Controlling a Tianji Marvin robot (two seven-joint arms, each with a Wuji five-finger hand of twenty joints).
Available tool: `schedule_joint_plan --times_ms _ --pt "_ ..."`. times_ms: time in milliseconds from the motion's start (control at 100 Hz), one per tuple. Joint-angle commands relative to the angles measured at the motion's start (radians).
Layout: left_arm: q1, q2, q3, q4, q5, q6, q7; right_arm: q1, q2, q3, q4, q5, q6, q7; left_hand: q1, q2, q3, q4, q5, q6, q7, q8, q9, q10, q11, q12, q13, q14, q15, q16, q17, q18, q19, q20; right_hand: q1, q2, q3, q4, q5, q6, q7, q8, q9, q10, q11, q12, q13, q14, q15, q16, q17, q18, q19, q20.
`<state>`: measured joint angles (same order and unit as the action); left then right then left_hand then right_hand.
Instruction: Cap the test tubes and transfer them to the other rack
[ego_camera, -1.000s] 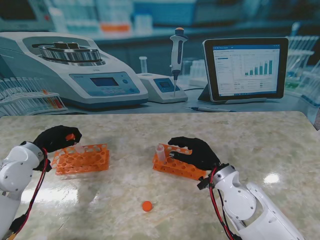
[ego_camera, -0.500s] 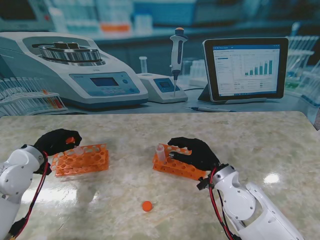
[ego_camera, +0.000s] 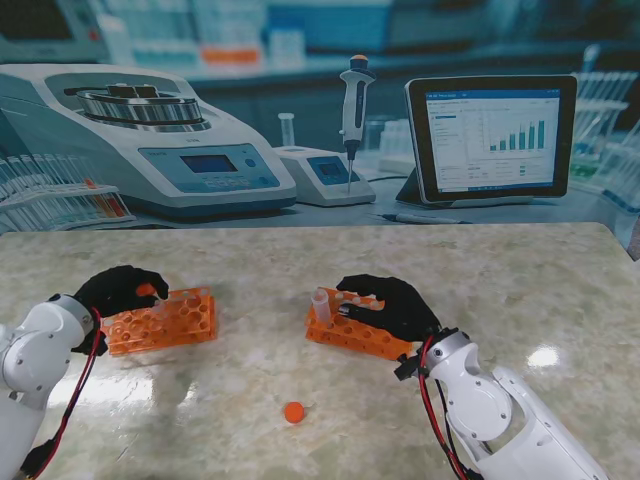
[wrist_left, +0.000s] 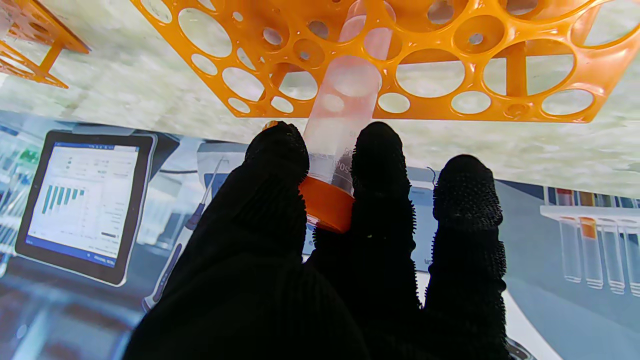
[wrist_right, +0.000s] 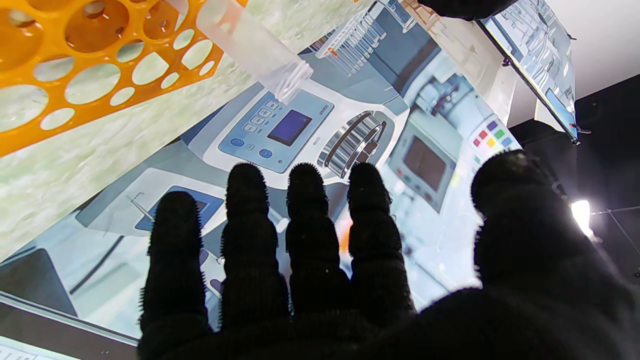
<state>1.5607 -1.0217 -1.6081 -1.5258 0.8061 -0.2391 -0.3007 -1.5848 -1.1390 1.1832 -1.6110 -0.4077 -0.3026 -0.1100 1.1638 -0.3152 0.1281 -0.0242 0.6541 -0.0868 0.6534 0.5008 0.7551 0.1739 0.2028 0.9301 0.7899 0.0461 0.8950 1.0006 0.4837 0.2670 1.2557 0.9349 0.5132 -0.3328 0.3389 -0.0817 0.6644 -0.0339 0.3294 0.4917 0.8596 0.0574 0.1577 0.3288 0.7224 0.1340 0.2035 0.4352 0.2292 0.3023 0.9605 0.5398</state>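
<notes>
My left hand (ego_camera: 118, 290) is shut on a clear test tube (wrist_left: 345, 105) with an orange cap (wrist_left: 325, 202). The tube's lower end stands in a hole of the left orange rack (ego_camera: 165, 322). In the left wrist view my fingers (wrist_left: 380, 165) pinch the tube just by the cap, over the rack (wrist_left: 500, 107). My right hand (ego_camera: 392, 305) lies open over the right orange rack (ego_camera: 352, 335), fingers spread (wrist_right: 305, 200). An uncapped tube (ego_camera: 321, 306) stands at that rack's left end; it also shows in the right wrist view (wrist_right: 255, 45).
A loose orange cap (ego_camera: 293, 411) lies on the marble table (ego_camera: 520, 290), nearer to me, between the racks. Behind the table's far edge hangs a printed lab backdrop with a centrifuge (ego_camera: 150, 140), a pipette (ego_camera: 354, 100) and a tablet (ego_camera: 490, 135).
My left hand has come down and a little nearer to me, lowering the capped tube into the left rack. The right hand and its rack have not moved.
</notes>
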Motion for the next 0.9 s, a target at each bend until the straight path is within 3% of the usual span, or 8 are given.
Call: schedule_joint_plan --times_ms 0,160,280,360,430,590,770,890 --pt "0.007 0.004 -0.001 -0.007 0.018 0.004 -0.013 -0.008 -0.002 -0.001 -0.001 0.001 0.001 0.002 0.067 0.087 0.001 0.059 -0.001 0.008 -0.049 -0.030 0.034 -0.075 0.045 -0.058 -0.058 0.006 -0.063 -0.025 -0.044 0.024 -0.046 -0.034 0.011 0.042 -0.020 0.027 -0.014 0.003 0.009 0.002 -0.009 -0.008 0.007 -0.002 -0.018 -0.006 0.004 -0.012 -0.007 0.010 0.007 -0.014" --pt "0.004 0.004 0.004 -0.001 0.033 0.016 -0.012 -0.008 -0.003 0.000 -0.001 0.005 0.002 0.002 0.045 0.095 -0.014 0.060 0.002 0.003 -0.121 -0.055 -0.041 -0.083 0.040 -0.229 -0.134 0.056 -0.245 -0.114 -0.163 0.067 -0.168 -0.082 0.011 0.043 -0.020 0.027 -0.012 0.000 0.010 0.003 -0.008 -0.007 0.007 -0.002 -0.018 -0.007 0.004 -0.012 -0.007 0.010 0.007 -0.014" --pt "0.001 0.003 0.012 0.003 0.033 0.027 -0.008 -0.009 -0.002 0.002 -0.003 0.004 0.001 0.003 0.025 0.093 -0.025 0.058 0.003 -0.008 -0.164 -0.066 -0.073 -0.086 0.031 -0.421 -0.167 0.088 -0.359 -0.187 -0.222 0.095 -0.262 -0.146 0.011 0.043 -0.020 0.027 -0.012 0.001 0.010 0.003 -0.009 -0.007 0.007 -0.002 -0.019 -0.009 0.003 -0.012 -0.007 0.010 0.007 -0.014" --pt "0.000 0.003 0.015 0.006 0.031 0.032 -0.008 -0.010 -0.002 0.004 -0.003 0.003 0.000 0.004 0.003 0.092 -0.040 0.055 0.001 -0.029 -0.179 -0.071 -0.083 -0.085 0.010 -0.464 -0.184 0.122 -0.458 -0.266 -0.253 0.112 -0.340 -0.203 0.011 0.043 -0.020 0.027 -0.012 0.001 0.010 0.003 -0.008 -0.006 0.007 -0.002 -0.018 -0.006 0.004 -0.012 -0.007 0.010 0.007 -0.014" --pt "0.001 0.003 0.017 0.004 0.030 0.039 -0.013 -0.011 -0.002 0.005 -0.004 0.003 0.000 0.004 -0.023 0.096 -0.051 0.054 -0.007 -0.039 -0.209 -0.085 -0.104 -0.088 -0.021 -0.506 -0.228 0.161 -0.585 -0.384 -0.315 0.135 -0.445 -0.275 0.011 0.043 -0.020 0.027 -0.012 0.001 0.011 0.003 -0.008 -0.006 0.007 -0.002 -0.018 -0.005 0.004 -0.012 -0.008 0.011 0.006 -0.014" --pt "0.002 0.003 0.018 0.002 0.026 0.044 -0.014 -0.014 -0.002 0.008 -0.006 0.001 -0.002 0.004 -0.094 0.104 -0.069 0.047 -0.019 -0.039 -0.280 -0.127 -0.141 -0.081 -0.078 -0.599 -0.293 0.203 -0.749 -0.585 -0.391 0.181 -0.645 -0.417 0.010 0.043 -0.021 0.027 -0.013 0.000 0.010 0.003 -0.008 -0.007 0.007 -0.001 -0.017 -0.006 0.004 -0.012 -0.008 0.010 0.007 -0.013" --pt "0.005 0.003 0.011 -0.003 0.037 0.040 -0.012 -0.015 -0.001 0.009 -0.007 0.001 -0.003 0.005 -0.166 0.129 -0.086 0.036 -0.040 -0.019 -0.337 -0.171 -0.184 -0.071 -0.116 -0.678 -0.390 0.211 -0.825 -0.702 -0.451 0.195 -0.860 -0.569 0.009 0.045 -0.020 0.027 -0.013 0.000 0.010 0.004 -0.008 -0.007 0.007 -0.001 -0.017 -0.007 0.004 -0.012 -0.007 0.011 0.007 -0.013" --pt "0.006 0.002 0.006 -0.007 0.040 0.028 -0.004 -0.014 -0.001 0.009 -0.007 0.001 -0.003 0.005 -0.204 0.151 -0.101 0.029 -0.054 -0.012 -0.356 -0.194 -0.211 -0.066 -0.134 -0.710 -0.434 0.214 -0.844 -0.739 -0.471 0.193 -0.942 -0.618 0.008 0.046 -0.020 0.027 -0.013 -0.001 0.010 0.004 -0.008 -0.007 0.007 -0.001 -0.018 -0.006 0.004 -0.012 -0.008 0.010 0.007 -0.013"
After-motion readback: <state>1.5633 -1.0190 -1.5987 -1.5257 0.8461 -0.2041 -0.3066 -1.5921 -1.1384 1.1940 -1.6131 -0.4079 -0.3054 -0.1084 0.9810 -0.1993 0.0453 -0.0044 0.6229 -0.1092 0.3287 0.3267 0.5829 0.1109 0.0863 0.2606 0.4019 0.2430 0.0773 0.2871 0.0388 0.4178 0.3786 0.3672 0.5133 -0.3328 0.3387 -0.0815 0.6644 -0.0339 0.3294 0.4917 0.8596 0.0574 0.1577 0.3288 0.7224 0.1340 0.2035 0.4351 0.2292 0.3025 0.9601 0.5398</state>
